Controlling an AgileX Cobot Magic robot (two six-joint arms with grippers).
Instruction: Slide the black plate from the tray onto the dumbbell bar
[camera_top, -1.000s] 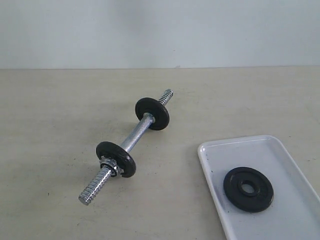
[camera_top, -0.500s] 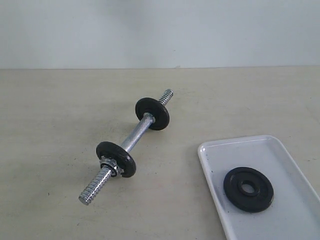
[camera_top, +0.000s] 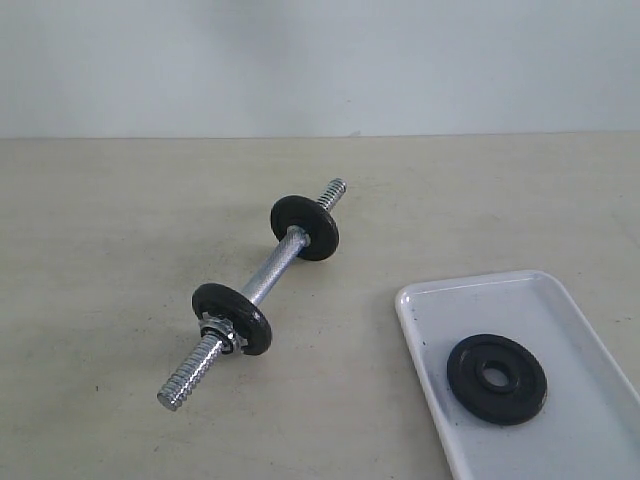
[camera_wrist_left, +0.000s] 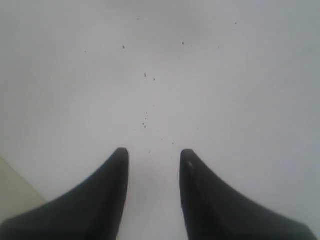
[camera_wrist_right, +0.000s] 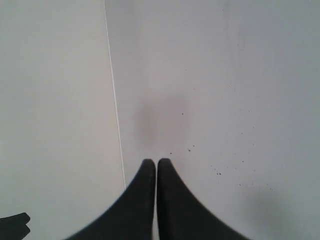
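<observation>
Nothing on the table has shifted in the last second. Black plate (camera_top: 497, 378) lies flat in tray (camera_top: 432, 296), nowhere near my claws and outside both wrist views. My left claw (camera_wrist_left: 152, 155) is spread and empty, my right claw (camera_wrist_right: 157, 162) pressed together. Dumbbell bar (camera_top: 275, 265) untouched, so the task looks unstarted.

The exterior camera looked obliquely down across the tabletop (camera_top: 100, 250), the tray (camera_top: 470, 280) nearest it. Wrist cameras looked past the left hand (camera_wrist_left: 152, 156) and right hand (camera_wrist_right: 156, 164) at pale surfaces (camera_wrist_left: 210, 75).

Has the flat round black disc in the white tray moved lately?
No. The flat round black disc keeps its spot relative to the white tray.
</observation>
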